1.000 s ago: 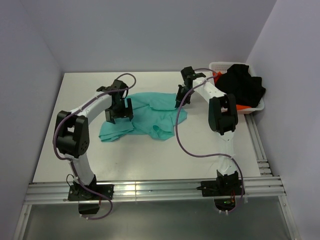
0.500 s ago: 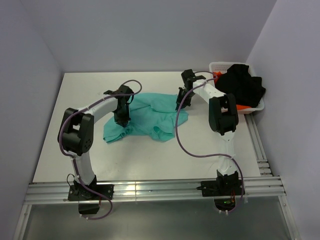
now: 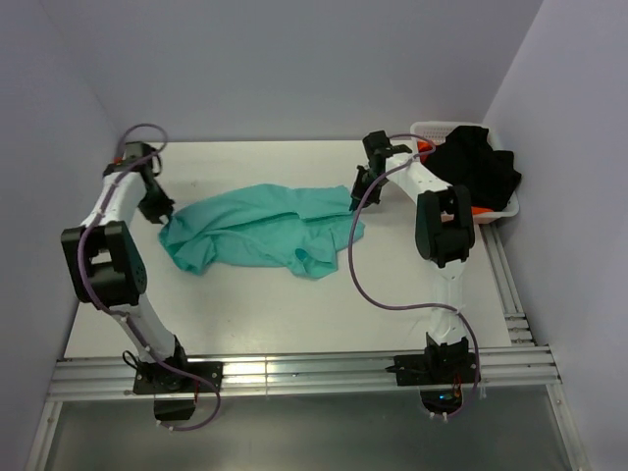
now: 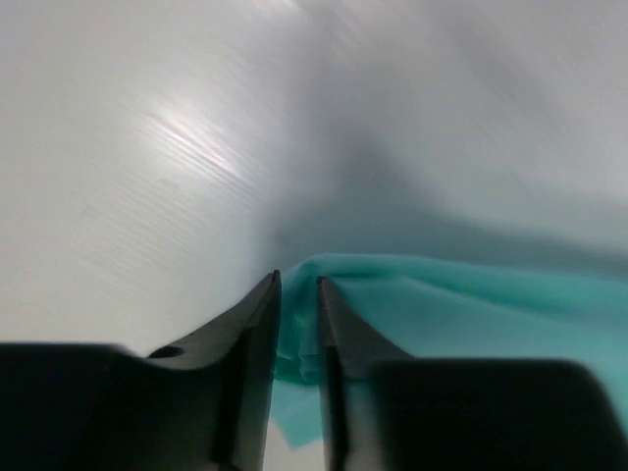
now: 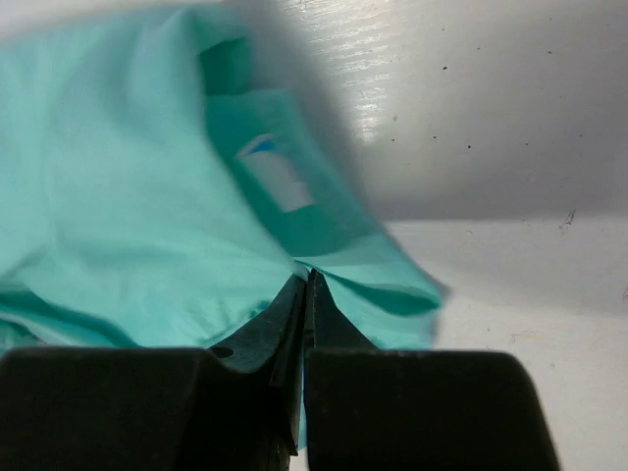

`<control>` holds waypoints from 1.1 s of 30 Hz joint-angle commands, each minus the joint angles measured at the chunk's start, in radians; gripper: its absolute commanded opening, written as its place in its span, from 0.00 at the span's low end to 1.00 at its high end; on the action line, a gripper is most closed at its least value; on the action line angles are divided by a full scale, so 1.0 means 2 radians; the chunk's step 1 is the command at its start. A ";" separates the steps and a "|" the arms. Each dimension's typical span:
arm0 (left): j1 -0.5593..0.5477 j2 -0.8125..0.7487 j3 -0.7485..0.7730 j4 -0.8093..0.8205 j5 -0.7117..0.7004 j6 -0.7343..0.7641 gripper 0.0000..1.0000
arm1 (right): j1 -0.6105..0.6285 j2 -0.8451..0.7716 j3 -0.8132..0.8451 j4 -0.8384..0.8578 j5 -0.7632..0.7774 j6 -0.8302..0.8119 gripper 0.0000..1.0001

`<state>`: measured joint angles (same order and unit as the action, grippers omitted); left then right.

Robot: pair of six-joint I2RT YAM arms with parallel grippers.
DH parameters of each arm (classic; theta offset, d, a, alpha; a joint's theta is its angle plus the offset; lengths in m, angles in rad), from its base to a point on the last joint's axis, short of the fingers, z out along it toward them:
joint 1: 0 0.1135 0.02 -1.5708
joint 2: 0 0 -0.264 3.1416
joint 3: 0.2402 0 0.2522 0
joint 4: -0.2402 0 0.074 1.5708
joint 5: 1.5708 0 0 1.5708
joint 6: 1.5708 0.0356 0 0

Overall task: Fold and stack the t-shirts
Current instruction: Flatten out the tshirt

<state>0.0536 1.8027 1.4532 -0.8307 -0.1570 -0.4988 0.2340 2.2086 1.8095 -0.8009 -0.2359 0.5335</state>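
teal t-shirt [image 3: 260,228]: mid-table, rumpled, its long axis running left to right between the two grippers.
left gripper [image 3: 163,216]: narrow, opening to let go of the shirt's left edge, far left.
right gripper [image 5: 304,280]: jaws pressed together on the right edge, beside the white neck label [image 5: 278,182].
Coming move: probably opening the left gripper wider and leaving the shirt's left end, the right arm holding its own end.

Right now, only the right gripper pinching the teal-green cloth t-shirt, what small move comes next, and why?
Probably open the left gripper fully and move it clear: it is letting go, and only the right gripper pinches an edge of the teal-green cloth t-shirt, which lies wrinkled between them.
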 commanded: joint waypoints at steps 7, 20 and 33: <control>0.147 0.082 0.099 -0.016 -0.022 -0.038 0.99 | -0.010 -0.044 -0.021 0.005 0.011 -0.010 0.00; 0.073 -0.065 -0.020 0.002 0.026 -0.041 0.89 | -0.019 -0.062 -0.072 0.031 0.018 -0.008 0.00; 0.052 -0.084 -0.130 0.054 0.042 -0.041 0.87 | -0.019 -0.057 -0.076 0.036 0.017 -0.006 0.00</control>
<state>0.1562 1.6505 1.1969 -0.7822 -0.0986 -0.5701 0.2039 2.1349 1.6611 -0.7494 -0.2207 0.5266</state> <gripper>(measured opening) 0.874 0.009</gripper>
